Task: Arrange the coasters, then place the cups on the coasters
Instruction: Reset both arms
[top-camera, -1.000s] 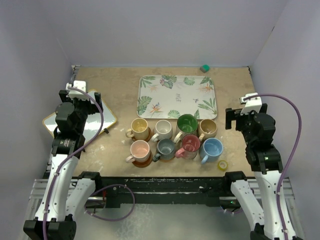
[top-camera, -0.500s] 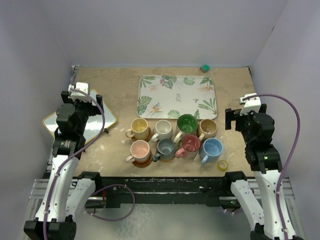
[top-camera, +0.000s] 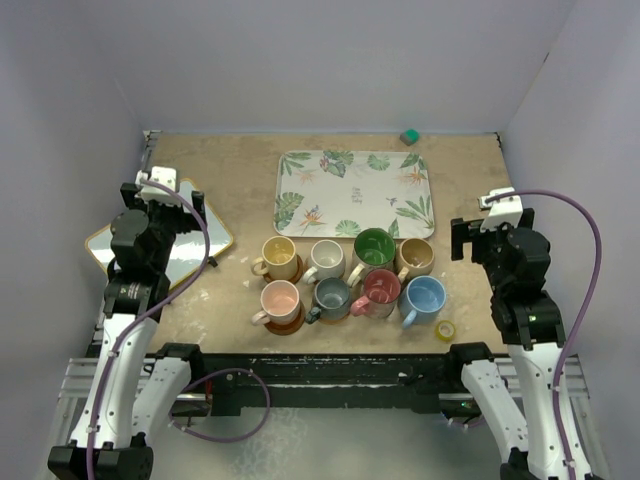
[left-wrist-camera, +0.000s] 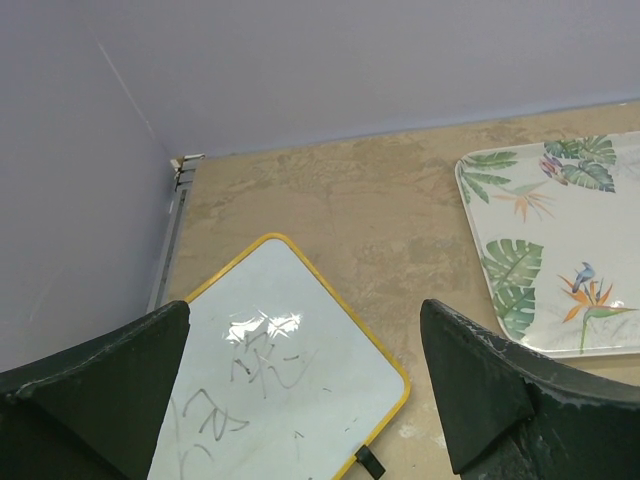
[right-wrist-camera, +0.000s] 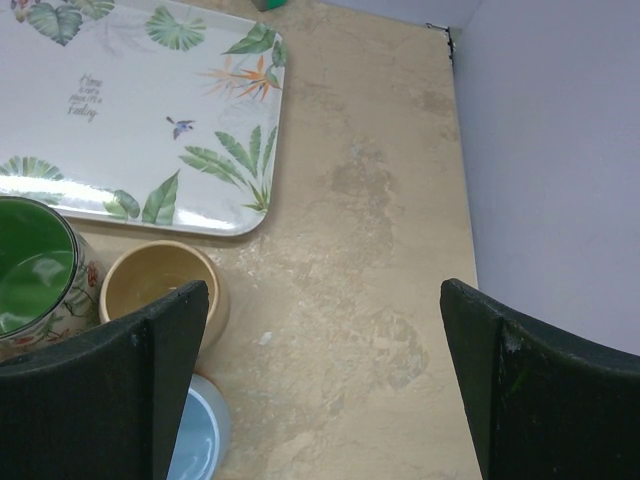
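The left gripper (top-camera: 168, 205) hangs with its jaws wide apart and nothing between them, raised over the left side of the table (top-camera: 210, 165). In its wrist view the space between the fingers looks down on a yellow-edged whiteboard (left-wrist-camera: 290, 400), with a leaf-print tray (left-wrist-camera: 560, 260) off to the right. The right gripper (top-camera: 478, 238) is also spread open and empty, over bare table at the right. Its own view shows the tan cup (right-wrist-camera: 160, 285) beside one finger, the green cup (right-wrist-camera: 30, 265) further left and the rim of the blue cup (right-wrist-camera: 195, 435) below.

Between the two arms, well apart from both, the eight cups (top-camera: 350, 275) stand upright in two tight rows of four, just in front of the tray. The back row is yellow cup (top-camera: 279, 255), white, green, tan; the front row is pink cup (top-camera: 279, 300), grey, dark red, blue. The coasters are mostly hidden. An orange rim (top-camera: 297, 271) shows under the yellow cup and a dark brown one (top-camera: 290, 326) under the pink cup. The tan and blue cups stand on bare table; under the others I cannot tell from above. No loose coaster lies anywhere on the table, and no cup stands away from the group.

Judging from that, the arranging and placing look unfinished. What is left is arranging the coasters and placing the cups on them. A small yellow tape roll (top-camera: 445, 329) lies near the blue cup.
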